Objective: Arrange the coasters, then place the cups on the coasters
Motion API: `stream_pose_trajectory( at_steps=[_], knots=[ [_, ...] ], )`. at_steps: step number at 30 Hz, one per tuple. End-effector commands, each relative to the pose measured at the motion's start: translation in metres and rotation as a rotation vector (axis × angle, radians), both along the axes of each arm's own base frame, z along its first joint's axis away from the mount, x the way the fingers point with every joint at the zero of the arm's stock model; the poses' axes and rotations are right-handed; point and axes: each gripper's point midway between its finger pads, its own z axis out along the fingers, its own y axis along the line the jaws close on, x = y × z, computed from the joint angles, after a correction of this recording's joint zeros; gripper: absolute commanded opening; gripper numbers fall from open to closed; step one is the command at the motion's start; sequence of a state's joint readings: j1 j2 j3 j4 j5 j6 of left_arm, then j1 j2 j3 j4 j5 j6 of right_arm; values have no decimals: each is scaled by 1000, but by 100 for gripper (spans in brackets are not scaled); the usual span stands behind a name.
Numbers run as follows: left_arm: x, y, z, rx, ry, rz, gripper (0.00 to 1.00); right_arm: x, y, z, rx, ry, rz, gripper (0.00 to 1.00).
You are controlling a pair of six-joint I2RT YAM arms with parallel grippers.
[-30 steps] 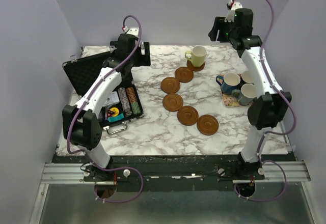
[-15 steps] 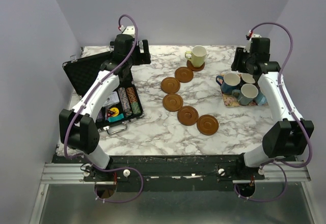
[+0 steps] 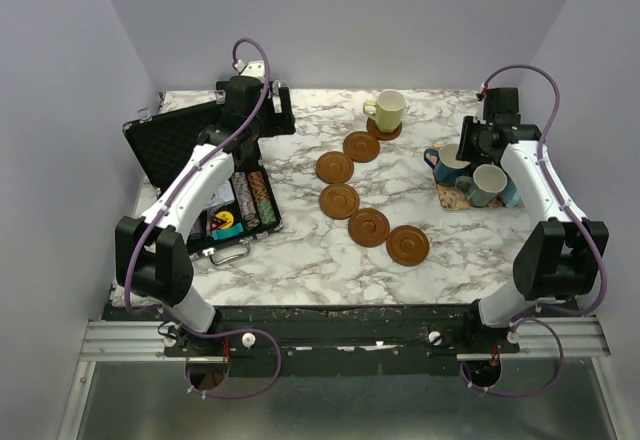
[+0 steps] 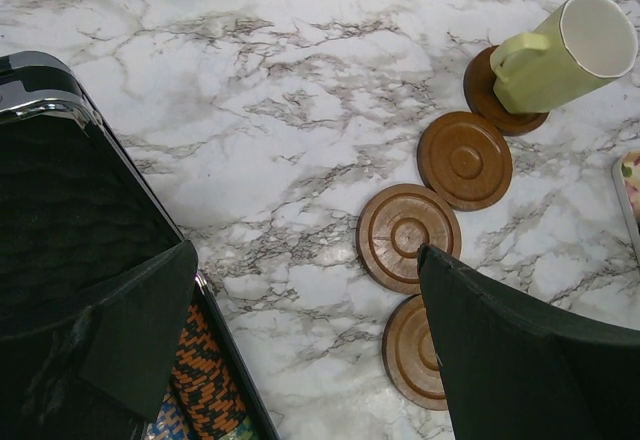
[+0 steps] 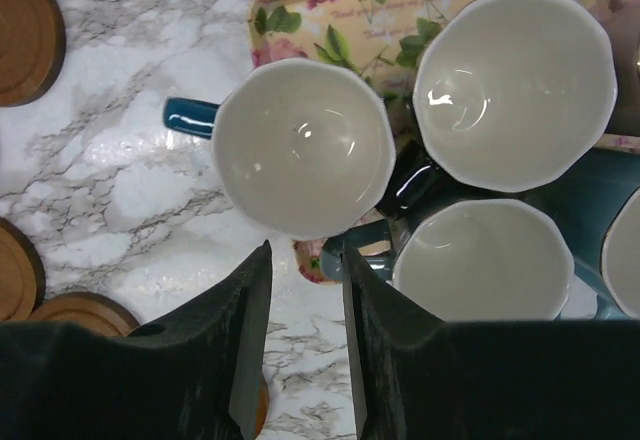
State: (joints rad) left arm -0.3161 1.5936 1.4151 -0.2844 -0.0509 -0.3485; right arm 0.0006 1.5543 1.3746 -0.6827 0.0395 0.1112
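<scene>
The dark blue mug [image 5: 300, 150] sits at the floral tray [image 5: 330, 0] edge, with other mugs crowding one side and open marble on its handle side. The right gripper [image 5: 305, 260], lower than before, is at the mug's rim with fingers narrowed but empty. The left gripper [image 4: 308, 255] gapes wide by the open black case.

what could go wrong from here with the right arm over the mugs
1. The dark blue mug sits tight against neighbouring mugs at the floral tray edge; lifting it may knock them.
2. The right end effector hovers at its rim with narrow jaws, so it might miss or tip it.
</scene>
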Motion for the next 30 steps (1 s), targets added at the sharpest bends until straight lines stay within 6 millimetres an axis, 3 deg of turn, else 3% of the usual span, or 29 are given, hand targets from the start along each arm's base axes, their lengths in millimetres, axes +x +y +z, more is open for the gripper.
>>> stream_pose_trajectory(
  at_steps=[1,6,13,20,30],
  knots=[
    [-4,4,24,-15,-59,4,99,9,-22,-6,-5,30,-66,41],
    [-6,7,27,-21,-69,22,99,12,-37,-16,-20,59,-96,40],
    [-10,10,24,-7,-60,31,99,27,-39,-23,-17,70,-97,39],
    [-11,12,26,-5,-64,36,99,29,-49,-30,-52,88,-131,35],
    [-14,15,24,2,-61,45,99,39,-43,-42,-21,98,-117,31]
  ],
)
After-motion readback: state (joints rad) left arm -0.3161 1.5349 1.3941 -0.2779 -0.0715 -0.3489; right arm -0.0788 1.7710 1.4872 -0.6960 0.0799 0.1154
